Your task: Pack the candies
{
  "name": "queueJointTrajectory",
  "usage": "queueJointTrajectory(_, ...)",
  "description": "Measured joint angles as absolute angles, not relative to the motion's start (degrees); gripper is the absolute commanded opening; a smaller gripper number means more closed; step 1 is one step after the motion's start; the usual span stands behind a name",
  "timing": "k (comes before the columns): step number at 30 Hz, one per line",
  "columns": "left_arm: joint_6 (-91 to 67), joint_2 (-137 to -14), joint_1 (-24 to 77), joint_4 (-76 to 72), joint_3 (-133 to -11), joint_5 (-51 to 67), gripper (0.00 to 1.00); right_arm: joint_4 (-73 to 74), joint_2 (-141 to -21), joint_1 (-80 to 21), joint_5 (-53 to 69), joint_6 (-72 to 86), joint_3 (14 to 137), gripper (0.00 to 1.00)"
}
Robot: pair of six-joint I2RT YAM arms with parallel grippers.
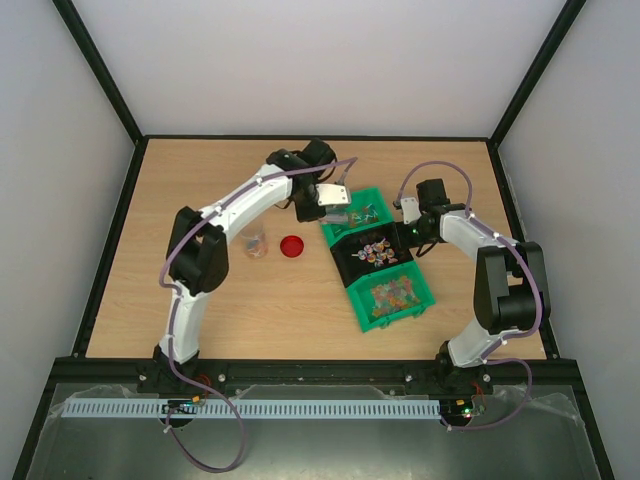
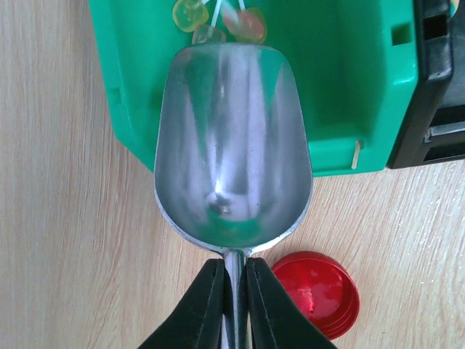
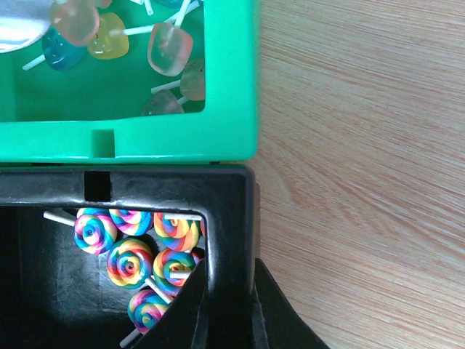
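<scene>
Left of the bins sat a clear jar point(image 1: 255, 243) and red lid point(image 1: 292, 246). The metal scoop point(image 2: 232, 145) lip was at the lollipops point(image 2: 247, 23) in the green bin point(image 2: 341, 87): should drive low under them, then tilt back. Its handle was clamped tight by the left gripper point(image 2: 234, 267) (bowl empty); the right gripper point(image 3: 229, 280) pinched the black bin point(image 3: 145, 185) wall, nearly closed.

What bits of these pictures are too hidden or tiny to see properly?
Left wrist view: the scoop covers much of the far green bin; only a few candies peek out.
Right wrist view: the black bin runs off the left and bottom edges.
Top view: candies in the near green bin are too small to tell apart.
</scene>
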State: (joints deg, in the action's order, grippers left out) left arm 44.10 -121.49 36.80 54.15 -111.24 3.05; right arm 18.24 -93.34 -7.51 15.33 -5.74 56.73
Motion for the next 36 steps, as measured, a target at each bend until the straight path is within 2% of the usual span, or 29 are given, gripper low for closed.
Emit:
queueJointTrajectory(11,46.3,-131.4,40.3,60.5,-124.6,-0.9,0.02,18.1,-93.3,-8.4,15.2,-6.0,56.7,0.01)
queueJointTrajectory(19,45.4,-133.8,40.8,59.6,-127.0,2.7,0.02,18.1,-93.3,-8.6,14.9,-6.0,56.7,0.01)
queueJointTrajectory(25,42.7,-132.8,39.9,55.0,-122.7,9.3,0.02,18.1,-93.3,-8.5,14.8,-5.7,56.7,0.01)
queueJointTrajectory(36,32.6,-128.4,34.7,37.2,-106.1,24.8,0.02,18.0,-93.3,-8.5,14.5,-5.3,56.7,0.01)
